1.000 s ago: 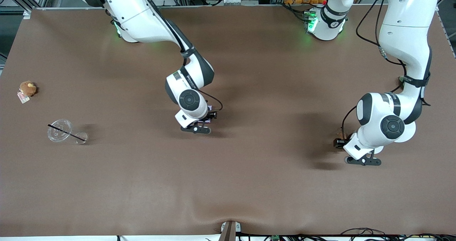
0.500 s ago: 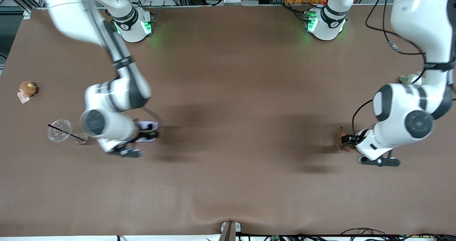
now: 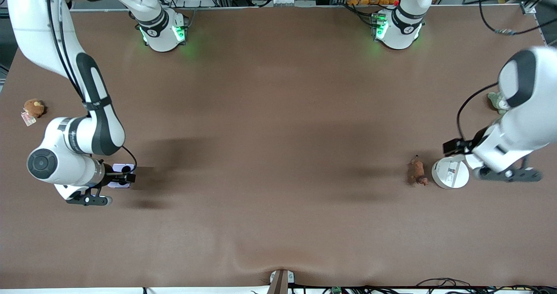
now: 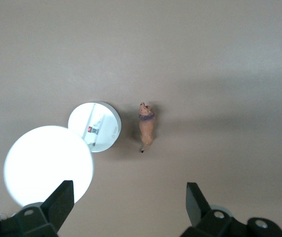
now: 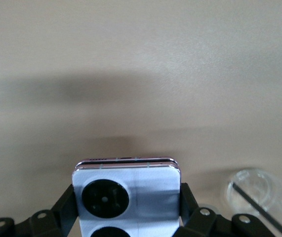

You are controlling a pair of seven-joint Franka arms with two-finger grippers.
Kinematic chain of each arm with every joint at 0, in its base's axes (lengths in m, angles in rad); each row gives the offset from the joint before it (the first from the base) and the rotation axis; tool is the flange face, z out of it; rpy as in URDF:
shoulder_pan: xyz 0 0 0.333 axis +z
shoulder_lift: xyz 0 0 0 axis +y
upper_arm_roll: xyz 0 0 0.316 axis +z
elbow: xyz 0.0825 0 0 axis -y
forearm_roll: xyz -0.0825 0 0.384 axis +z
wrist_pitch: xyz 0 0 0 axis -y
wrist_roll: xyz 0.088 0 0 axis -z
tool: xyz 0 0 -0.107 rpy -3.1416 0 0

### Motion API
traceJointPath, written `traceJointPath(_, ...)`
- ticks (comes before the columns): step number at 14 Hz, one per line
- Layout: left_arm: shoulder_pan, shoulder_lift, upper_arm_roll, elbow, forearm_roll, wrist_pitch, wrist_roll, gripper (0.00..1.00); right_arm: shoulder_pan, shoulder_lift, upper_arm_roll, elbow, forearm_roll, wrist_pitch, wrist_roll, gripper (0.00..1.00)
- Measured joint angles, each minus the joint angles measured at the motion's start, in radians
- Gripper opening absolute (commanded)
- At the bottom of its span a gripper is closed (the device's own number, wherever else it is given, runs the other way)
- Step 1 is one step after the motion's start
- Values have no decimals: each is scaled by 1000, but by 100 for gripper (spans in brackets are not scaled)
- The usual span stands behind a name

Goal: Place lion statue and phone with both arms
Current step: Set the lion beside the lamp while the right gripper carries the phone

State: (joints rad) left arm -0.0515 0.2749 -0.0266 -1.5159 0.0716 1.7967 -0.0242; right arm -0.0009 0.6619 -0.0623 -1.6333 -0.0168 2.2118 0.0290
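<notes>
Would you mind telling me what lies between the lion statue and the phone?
Only bare table separates the lion statue from the phone, per the front view.

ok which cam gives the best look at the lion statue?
Left wrist view: the lion statue lies unobstructed on the table beside a white disc, under the open left gripper. The front view shows it small. The right wrist view misses it, showing only the phone gripped.

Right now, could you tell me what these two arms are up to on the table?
The left hand is open in the air, over the table near the lion statue, which lies on the table beside a white round disc. The right hand is shut on the phone, holding it over the table toward the right arm's end, near a clear cup.
</notes>
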Motion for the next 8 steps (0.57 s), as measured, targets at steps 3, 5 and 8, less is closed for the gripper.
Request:
traceJointPath(3,-2,-85,-4,26,-1,-78,0,100,-3,42,0,2,-1,47,0,26)
traceJointPath(5,-2,-127,-8,47,-2,-155,0,100,-15,58,0,3,-1,64,0,27)
traceJointPath(8,0,-183,-6,52,-34,-234,0,100,-48,78,0,3,-1,85,0,33)
